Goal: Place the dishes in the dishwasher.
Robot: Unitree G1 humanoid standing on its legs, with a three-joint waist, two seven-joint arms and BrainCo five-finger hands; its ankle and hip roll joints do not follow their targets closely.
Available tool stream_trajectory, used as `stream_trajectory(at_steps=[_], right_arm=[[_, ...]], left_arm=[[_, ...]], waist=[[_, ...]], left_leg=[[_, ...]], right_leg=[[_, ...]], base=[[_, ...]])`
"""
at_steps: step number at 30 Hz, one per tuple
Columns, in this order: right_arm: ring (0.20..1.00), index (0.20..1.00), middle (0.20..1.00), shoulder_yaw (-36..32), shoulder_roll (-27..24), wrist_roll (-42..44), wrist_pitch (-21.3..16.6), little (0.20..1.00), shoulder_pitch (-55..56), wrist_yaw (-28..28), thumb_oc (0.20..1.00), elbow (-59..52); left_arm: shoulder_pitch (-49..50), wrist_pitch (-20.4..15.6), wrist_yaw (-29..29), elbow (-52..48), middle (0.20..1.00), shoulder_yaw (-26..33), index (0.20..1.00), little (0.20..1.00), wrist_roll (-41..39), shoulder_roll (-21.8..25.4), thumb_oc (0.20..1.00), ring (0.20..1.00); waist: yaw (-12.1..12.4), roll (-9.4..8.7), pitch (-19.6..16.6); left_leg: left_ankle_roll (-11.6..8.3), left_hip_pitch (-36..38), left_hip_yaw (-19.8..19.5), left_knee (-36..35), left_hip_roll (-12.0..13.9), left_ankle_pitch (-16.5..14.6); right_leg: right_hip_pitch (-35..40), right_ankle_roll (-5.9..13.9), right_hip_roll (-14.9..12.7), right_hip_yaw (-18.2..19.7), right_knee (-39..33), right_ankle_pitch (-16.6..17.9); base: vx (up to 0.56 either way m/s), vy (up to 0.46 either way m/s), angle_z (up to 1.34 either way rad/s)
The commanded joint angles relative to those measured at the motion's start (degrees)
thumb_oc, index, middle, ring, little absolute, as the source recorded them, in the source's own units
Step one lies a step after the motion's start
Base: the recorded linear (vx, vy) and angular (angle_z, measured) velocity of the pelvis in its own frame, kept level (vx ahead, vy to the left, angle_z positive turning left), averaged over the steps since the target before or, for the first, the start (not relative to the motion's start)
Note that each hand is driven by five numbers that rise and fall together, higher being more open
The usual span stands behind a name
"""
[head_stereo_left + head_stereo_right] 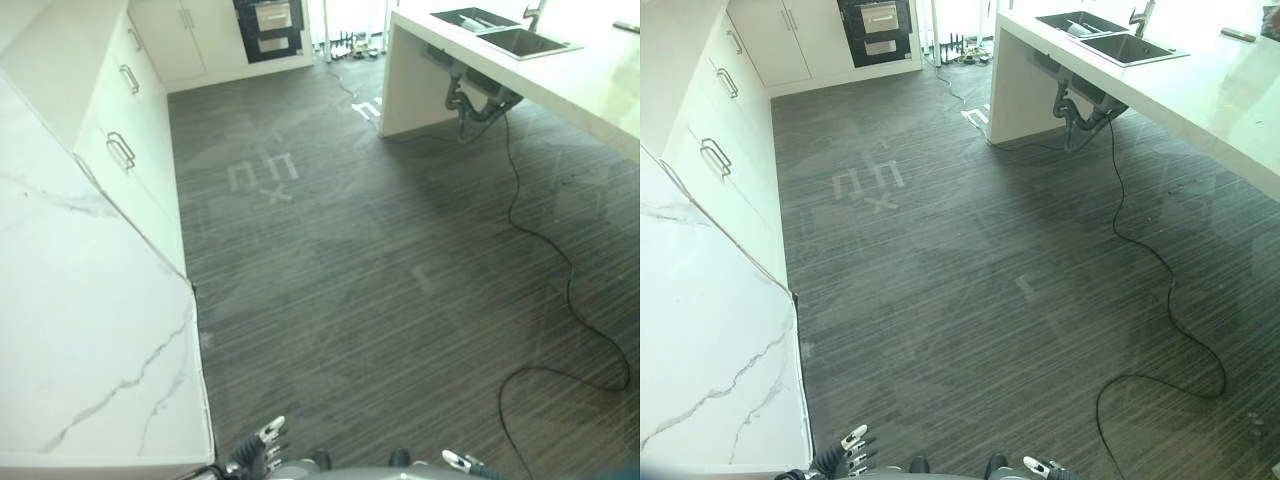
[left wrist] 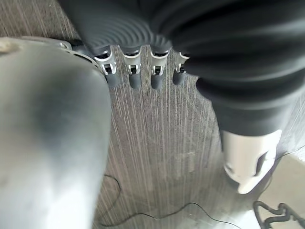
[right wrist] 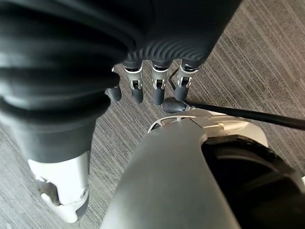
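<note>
You see one dark striped floor [image 1: 380, 290] that takes most of both eye views. On the robot's left there is one white marble worktop [image 1: 90, 340]. Behind it runs one row of white cabinets [image 1: 135, 130], and on their fronts I count three metal handles. On the right stands one white island [image 1: 1200, 90], with two sink basins [image 1: 1110, 35] set in its top and one tap [image 1: 1140, 15] at their far edge.

At the far wall you find one black built-in appliance [image 1: 875, 30] with two silver panels, one above the other. I cannot tell if this is the dishwasher.

On the floor in front of the cabinets there is one group of pale marks [image 1: 265, 175].

About the dishes: something pale [image 1: 1083, 27] lies in the basin further from the robot. It is too small to tell whether it is a dish, which way it points, or how its long axis runs. It is well apart from both hands.

The left hand [image 1: 262, 445] is at the bottom edge, near the corner of the worktop. Its fingers [image 2: 135, 78] hang straight and spread, with nothing between them. The right hand [image 1: 460, 462] is also low at the bottom edge. Its fingers [image 3: 137, 90] are relaxed, apart from the thumb, and they hold nothing.
</note>
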Motion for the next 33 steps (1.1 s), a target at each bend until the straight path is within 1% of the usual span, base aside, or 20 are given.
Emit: stream_trajectory(at_steps=[1,2,3,5,6,7,9,11,12,13,14,15,17,19,22,24,27,30,33], right_arm=[[1.000,1.000,1.000,-0.1,-1.7,0.3,-1.6,1.000,-4.3,1.4,1.000,1.7],[1.000,1.000,1.000,-0.1,-2.2,1.1,-2.2,1.000,-4.7,2.4,1.000,1.4],[1.000,1.000,1.000,-0.2,-2.4,1.9,-3.0,1.000,-4.8,3.1,1.000,1.1],[1.000,1.000,1.000,0.0,-2.5,3.0,-3.9,1.000,-5.0,3.5,1.000,0.5],[1.000,1.000,1.000,0.1,-2.4,3.5,-5.0,1.000,-5.1,3.5,1.000,-0.2],[1.000,1.000,1.000,0.3,-2.3,4.1,-6.3,1.000,-5.3,3.6,1.000,-1.0],[1.000,1.000,1.000,0.9,-2.5,5.2,-7.5,1.000,-5.2,3.1,1.000,-4.5],[1.000,1.000,1.000,1.2,-3.0,3.1,-8.7,1.000,-4.9,2.3,1.000,-7.4],[1.000,1.000,1.000,1.5,-3.1,2.2,-9.7,1.000,-4.9,2.3,1.000,-8.3],[1.000,1.000,1.000,2.3,-3.5,3.0,-11.6,1.000,-5.1,2.0,1.000,-9.9],[1.000,1.000,1.000,2.4,-3.6,3.4,-12.2,1.000,-5.2,2.1,1.000,-10.3],[1.000,1.000,1.000,2.6,-3.8,4.1,-12.9,1.000,-5.3,2.2,1.000,-10.9],[1.000,1.000,1.000,3.2,-4.2,6.1,-14.1,1.000,-5.5,3.1,1.000,-12.8],[1.000,1.000,1.000,4.4,-4.1,7.3,-15.0,1.000,-5.5,2.5,1.000,-17.2],[1.000,1.000,1.000,4.6,-4.2,7.0,-15.4,1.000,-4.9,1.6,1.000,-21.3],[1.000,1.000,1.000,4.3,-4.0,9.4,-16.0,1.000,-3.7,1.5,1.000,-26.1],[1.000,1.000,1.000,3.4,-3.5,10.5,-17.0,1.000,-2.1,1.7,1.000,-30.4],[1.000,1.000,1.000,2.7,-3.2,10.2,-16.7,1.000,-0.8,1.8,1.000,-33.5],[1.000,1.000,1.000,2.4,-3.6,10.5,-16.7,1.000,0.0,2.2,1.000,-35.4]], left_arm=[[-1.8,-0.9,1.5,0.0,1.000,-1.6,1.000,1.000,-1.6,-2.3,1.000,1.000],[-2.0,-0.5,1.4,-1.4,1.000,-1.7,1.000,1.000,-1.8,-1.8,1.000,1.000],[-2.2,0.1,2.6,-1.6,1.000,-1.6,1.000,1.000,-2.1,-1.6,1.000,1.000],[-2.2,-1.1,4.2,-1.3,1.000,-1.5,1.000,1.000,-1.5,-1.5,1.000,1.000],[-2.2,-2.2,5.0,-1.0,1.000,-1.4,1.000,1.000,-1.3,-1.6,1.000,1.000],[-2.3,-3.7,5.1,-0.9,1.000,-1.3,1.000,1.000,-2.5,-1.7,1.000,1.000],[-2.3,-5.4,5.7,-2.6,1.000,-0.5,1.000,1.000,-7.4,-1.9,1.000,1.000],[-2.1,-6.3,7.7,-5.0,1.000,0.5,1.000,1.000,-9.0,-1.9,1.000,1.000],[-2.2,-7.3,8.8,-6.0,1.000,0.9,1.000,1.000,-8.4,-1.7,1.000,1.000],[-2.6,-10.1,10.5,-7.3,1.000,0.9,1.000,1.000,-5.1,-1.3,1.000,1.000],[-2.7,-11.2,11.6,-7.5,1.000,0.8,1.000,1.000,-3.2,-1.2,1.000,1.000],[-3.0,-11.3,13.4,-7.9,1.000,0.5,1.000,1.000,-1.4,-0.9,1.000,1.000],[-3.6,-12.1,20.3,-8.2,1.000,-0.3,1.000,1.000,4.6,-0.3,1.000,1.000],[-5.1,-14.4,23.3,-9.2,1.000,-1.2,1.000,1.000,6.9,0.6,1.000,1.000],[-5.2,-15.3,25.9,-12.0,1.000,-1.3,1.000,1.000,8.8,0.8,1.000,1.000],[-4.2,-17.2,26.7,-16.6,1.000,-0.3,1.000,1.000,7.6,1.8,1.000,1.000],[-2.3,-17.9,25.3,-22.2,1.000,0.5,1.000,1.000,5.9,2.4,1.000,1.000],[-1.0,-18.2,24.4,-25.8,1.000,0.8,1.000,1.000,4.9,2.7,1.000,1.000],[-0.4,-18.7,23.1,-29.1,1.000,1.0,1.000,1.000,1.9,3.0,1.000,1.000]], waist=[[0.2,1.33,-1.1],[0.3,1.50,-1.2],[0.2,1.64,-1.2],[0.2,1.74,-1.1],[0.2,1.78,-1.2],[0.1,1.82,-1.2],[-0.1,1.94,-1.2],[-0.2,1.99,-1.3],[-0.1,1.97,-1.2],[0.0,1.85,-1.2],[0.1,1.84,-1.2],[0.0,1.84,-1.3],[-0.1,1.84,-1.5],[-0.7,1.77,-2.0],[-0.9,1.84,-2.1],[-1.0,1.73,-2.1],[-1.1,1.52,-2.1],[-1.4,1.34,-2.1],[-1.8,1.31,-1.9]], left_leg=[[-2.23,1.0,4.4,0.9,2.5,-5.4],[-2.35,0.8,4.4,1.0,2.6,-5.3],[-2.36,0.8,4.3,1.0,2.6,-5.2],[-2.37,0.7,4.2,1.1,2.6,-5.1],[-2.41,0.7,4.2,1.2,2.6,-5.0],[-2.41,0.8,4.1,1.2,2.6,-5.0],[-2.45,0.8,4.1,1.1,2.6,-5.1],[-2.49,0.6,4.1,1.3,2.6,-5.1],[-2.49,0.5,4.0,1.4,2.6,-5.0],[-2.47,0.7,3.8,1.6,2.5,-5.0],[-2.47,0.8,3.7,1.6,2.5,-5.0],[-2.48,0.9,3.7,1.6,2.5,-5.0],[-2.57,1.0,3.8,1.6,2.6,-5.0],[-2.72,1.1,4.4,1.7,2.8,-4.9],[-2.85,1.0,4.6,1.9,2.9,-5.0],[-2.93,1.0,4.8,2.2,3.1,-5.0],[-3.00,1.0,5.1,2.5,3.4,-5.1],[-3.16,1.1,5.6,2.6,3.6,-5.1],[-3.46,1.0,6.0,3.2,4.0,-5.0]], right_leg=[[1.0,4.19,-2.4,1.1,2.9,-6.1],[0.8,4.19,-2.5,1.2,2.9,-6.1],[0.8,4.17,-2.5,1.2,2.9,-6.1],[0.8,4.15,-2.5,1.2,3.0,-6.1],[0.8,4.09,-2.5,1.3,3.0,-6.1],[0.8,4.03,-2.5,1.4,3.0,-6.1],[0.8,3.96,-2.5,1.5,3.0,-6.3],[0.6,3.86,-2.6,1.7,3.2,-6.3],[0.6,3.72,-2.6,1.7,3.3,-6.3],[0.9,3.53,-2.5,1.7,3.3,-6.4],[1.0,3.52,-2.5,1.7,3.3,-6.4],[1.2,3.50,-2.5,1.7,3.2,-6.4],[1.2,3.55,-2.4,1.8,3.3,-6.6],[1.3,3.44,-2.4,1.8,3.5,-6.7],[1.2,3.40,-2.5,1.8,3.5,-6.8],[1.3,3.29,-2.4,1.9,3.4,-6.7],[1.4,3.13,-2.2,2.3,3.1,-6.6],[1.5,3.03,-1.9,2.5,2.8,-6.3],[1.6,2.64,-1.4,3.1,2.6,-6.3]], base=[[0.00,0.000,0.00],[-0.03,-0.016,0.00],[-0.04,-0.021,0.00],[0.00,0.000,0.00],[0.00,0.000,0.00],[0.00,0.000,0.00],[0.00,0.000,0.00],[-0.02,0.005,0.00],[-0.03,-0.005,0.00],[0.00,0.000,0.00],[0.00,0.000,0.00],[0.00,0.000,0.00],[0.00,0.000,0.00],[0.04,0.000,-0.01],[0.00,0.000,0.00],[0.01,-0.019,-0.01],[0.03,-0.050,-0.02],[0.02,-0.049,-0.09],[0.02,-0.061,-0.13]])
